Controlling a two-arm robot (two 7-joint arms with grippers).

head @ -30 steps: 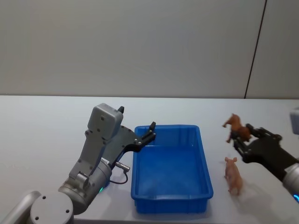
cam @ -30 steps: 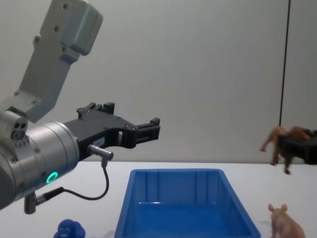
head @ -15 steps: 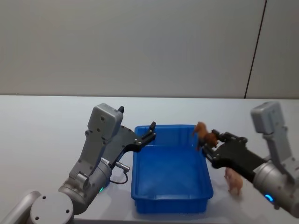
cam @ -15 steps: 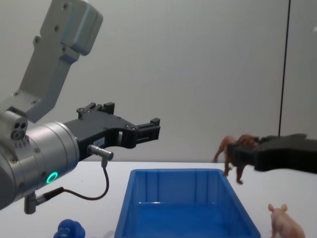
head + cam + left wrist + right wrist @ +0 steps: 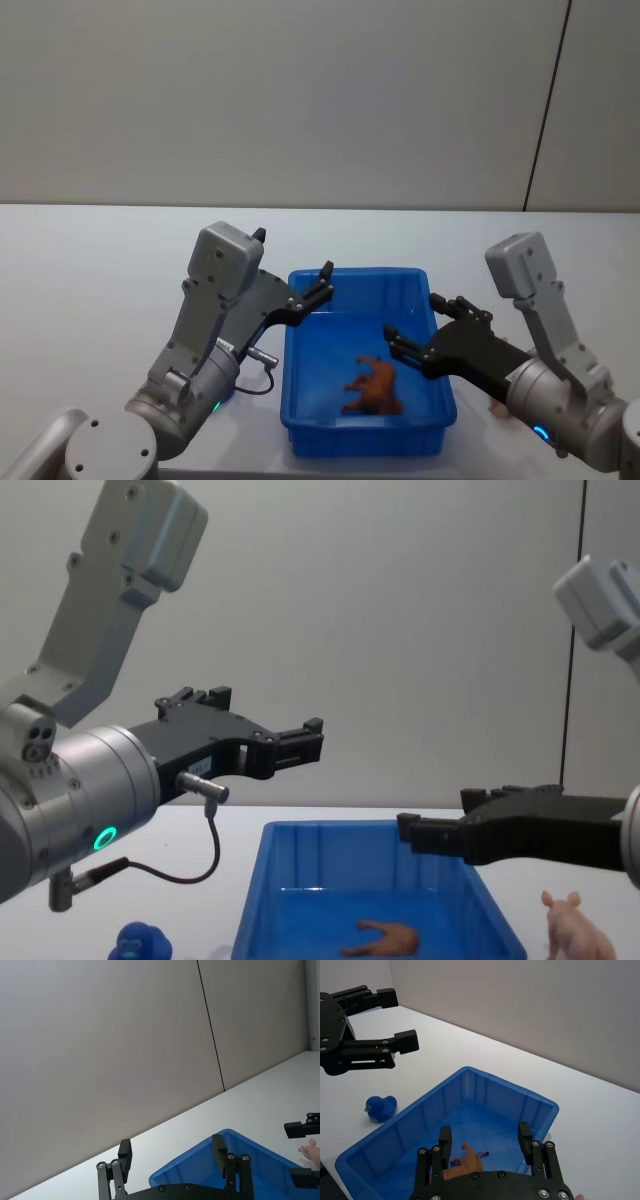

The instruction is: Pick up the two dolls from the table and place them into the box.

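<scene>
Head view: a bright blue box (image 5: 365, 441) sits on a pale table (image 5: 100, 270). The right gripper (image 5: 414, 318) reaches in from the right and hangs over the box's right side, its two black fingers spread wide and holding nothing. Below it, the slim brown animal (image 5: 373, 386) lies on its side on the box floor. The left gripper (image 5: 320, 283) hovers at the box's far left corner, fingers parted and empty, its grey arm bent up from the lower left.

Chest view: from the side, both grippers float above the box rim (image 5: 360, 827) with clear air beneath them. The left gripper (image 5: 312, 738) points right, level, with a wide gap between its fingers. The right gripper (image 5: 435, 815) points left, level, open. The brown animal (image 5: 385, 939) rests inside the box. This view adds the pink pig (image 5: 575, 932), standing on the table just right of the box, and the rounded blue figure (image 5: 140, 944) on the table to its left.

Left wrist view: the left gripper (image 5: 171, 1152) has its fingers wide apart, nothing between them, with the box (image 5: 240, 1160) beyond.

Right wrist view: the right gripper (image 5: 485, 1137) is wide open straight above the brown animal (image 5: 467, 1162), not touching it. The blue figure (image 5: 380, 1108) stands outside the box wall (image 5: 500, 1095).
</scene>
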